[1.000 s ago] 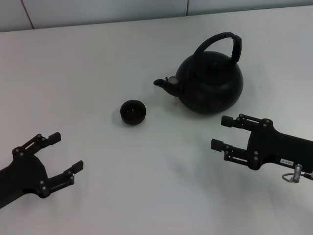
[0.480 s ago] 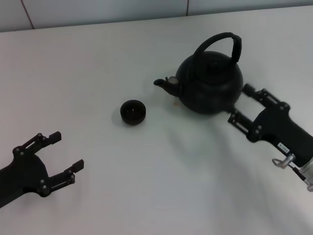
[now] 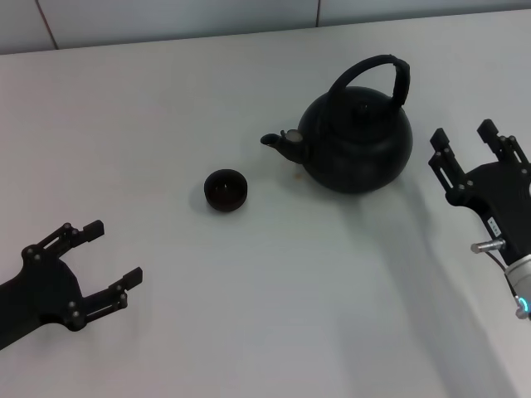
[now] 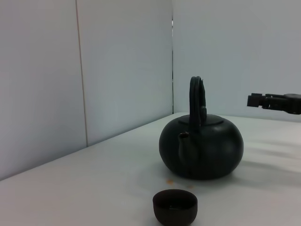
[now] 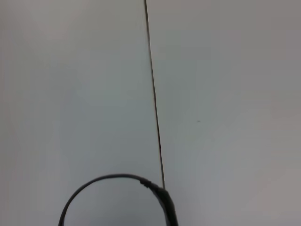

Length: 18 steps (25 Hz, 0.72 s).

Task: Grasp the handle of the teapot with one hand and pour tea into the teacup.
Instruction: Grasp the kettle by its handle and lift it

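- Teapot (image 3: 355,148) upright on white table (image 3: 166,124), spout pointing toward teacup (image 3: 226,190), handle (image 3: 377,75) arched overhead.
- Teacup apart from pot, on spout side.
- Right gripper (image 3: 469,145) just beside teapot's right flank, fingers spread wide, empty.
- Left gripper (image 3: 112,253) near table's front left, spread open, empty, well apart from teacup.

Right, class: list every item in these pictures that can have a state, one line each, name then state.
teapot: upright on the table, lid on, spout toward the teacup, not held.
handle: raised in an arch over the pot, ungrasped.
teacup: upright, beside the spout, apart from the pot.
right gripper: open, to the pot's right, touching nothing.
left gripper: open, low near the table, holding nothing.
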Available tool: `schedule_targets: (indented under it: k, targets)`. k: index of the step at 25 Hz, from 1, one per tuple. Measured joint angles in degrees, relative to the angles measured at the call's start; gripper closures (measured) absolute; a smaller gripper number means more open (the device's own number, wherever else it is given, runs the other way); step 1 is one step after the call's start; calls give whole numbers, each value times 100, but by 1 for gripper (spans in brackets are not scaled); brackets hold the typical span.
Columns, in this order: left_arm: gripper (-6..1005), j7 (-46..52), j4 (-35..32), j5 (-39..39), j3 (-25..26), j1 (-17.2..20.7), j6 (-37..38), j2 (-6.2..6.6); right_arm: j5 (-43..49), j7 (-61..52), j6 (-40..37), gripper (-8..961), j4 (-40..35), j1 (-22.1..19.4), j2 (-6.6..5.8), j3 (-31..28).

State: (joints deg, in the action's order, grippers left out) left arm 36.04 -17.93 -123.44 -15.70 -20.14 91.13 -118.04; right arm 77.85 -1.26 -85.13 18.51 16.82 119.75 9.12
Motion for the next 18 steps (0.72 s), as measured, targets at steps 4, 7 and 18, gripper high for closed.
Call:
schedule_targets:
  k: [4,7,18]
  targets:
    - [139,0,0,1,-3,-4,0,0,9,45,90,294,16,45,1,-8]
    - [140,0,0,2,6,-7,1,0,15,46,95,294,-4,67,-4,-10]
    - [139,-19,0,13,24,-2,-24,-10,24,-129,552,295,-461,497,-35,20]
